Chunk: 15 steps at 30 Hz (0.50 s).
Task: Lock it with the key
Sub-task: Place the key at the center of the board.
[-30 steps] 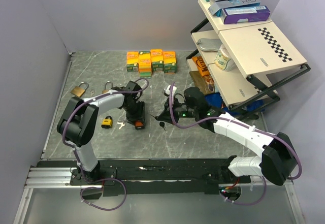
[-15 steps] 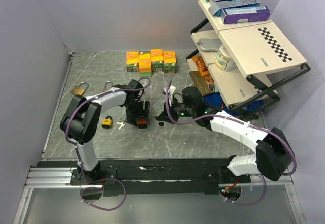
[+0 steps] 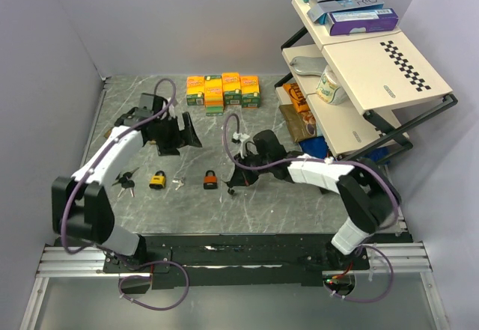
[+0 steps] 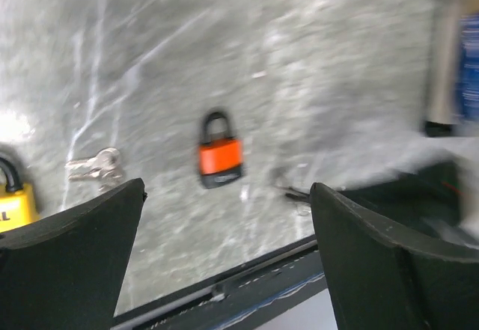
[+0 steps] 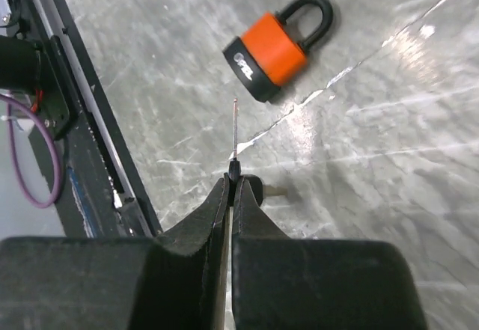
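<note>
Lying flat on the grey table [image 3: 299, 210], the orange padlock [image 3: 211, 179] has its shackle turned toward the far side and its black end toward the arm bases. Nothing is touching it.

Just to the right of the padlock, the right gripper [image 5: 230, 189] is down low with its fingers pressed together on a key [image 5: 234, 132] – the thin blade sticks out edge-on from the fingertips and points at the padlock's black end. The tip stops short of it, with bare table between the two.

The left gripper [image 4: 226, 195] hangs above the table to the far left of the padlock, its fingers [image 4: 75, 255] spread wide apart and holding nothing; from its own camera the padlock shows between them on the table beyond.

Immediately left of the padlock lies a small bunch of silver keys [image 3: 178, 182], and beyond those a yellow padlock [image 3: 158, 179]. Further left again sits another bunch of keys with dark heads [image 3: 126, 183]. Past the padlock, on the far side of the table, is a row of small orange, yellow and green boxes [image 3: 223, 90] – and well off to its right stands a shelf rack [image 3: 389, 68].
</note>
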Each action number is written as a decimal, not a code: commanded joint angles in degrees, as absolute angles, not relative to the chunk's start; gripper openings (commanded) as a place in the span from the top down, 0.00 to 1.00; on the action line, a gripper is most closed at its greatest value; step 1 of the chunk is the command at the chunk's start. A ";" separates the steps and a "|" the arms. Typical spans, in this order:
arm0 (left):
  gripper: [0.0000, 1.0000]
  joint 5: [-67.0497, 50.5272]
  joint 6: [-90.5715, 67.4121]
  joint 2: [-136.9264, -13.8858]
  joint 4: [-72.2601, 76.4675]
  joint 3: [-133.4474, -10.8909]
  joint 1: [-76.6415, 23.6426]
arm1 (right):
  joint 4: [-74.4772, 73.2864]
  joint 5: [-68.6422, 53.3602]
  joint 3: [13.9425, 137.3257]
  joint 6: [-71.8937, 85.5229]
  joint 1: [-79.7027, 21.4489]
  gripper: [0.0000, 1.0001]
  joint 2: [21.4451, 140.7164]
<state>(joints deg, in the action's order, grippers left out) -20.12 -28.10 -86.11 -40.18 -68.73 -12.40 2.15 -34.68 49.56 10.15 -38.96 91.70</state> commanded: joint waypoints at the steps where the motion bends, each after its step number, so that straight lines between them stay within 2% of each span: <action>1: 0.04 -24.96 -28.12 -81.04 -36.04 -71.01 -12.48 | 3.87 -38.41 55.10 14.23 -37.79 1.00 98.78; 9: 0.04 -23.03 -28.74 -76.38 -34.02 -69.44 -12.48 | 1.76 -37.00 60.90 12.84 -35.77 0.97 106.25; 12: 0.04 -21.80 -27.87 -75.50 -32.18 -68.65 -12.48 | 0.62 -37.00 62.57 12.22 -35.77 0.75 107.40; 13: 0.04 -21.80 -27.17 -75.41 -32.08 -68.99 -12.48 | 0.27 -37.00 62.93 12.22 -35.77 0.58 107.58; 15: 0.04 -21.36 -25.14 -76.55 -33.39 -71.44 -12.48 | 0.26 -36.74 63.89 12.04 -35.77 0.45 107.06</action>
<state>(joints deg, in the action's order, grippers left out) -22.55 -27.77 -77.47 -35.16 -69.04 -12.45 0.16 -36.45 60.10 12.47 -36.01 106.56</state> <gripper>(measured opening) 0.963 0.445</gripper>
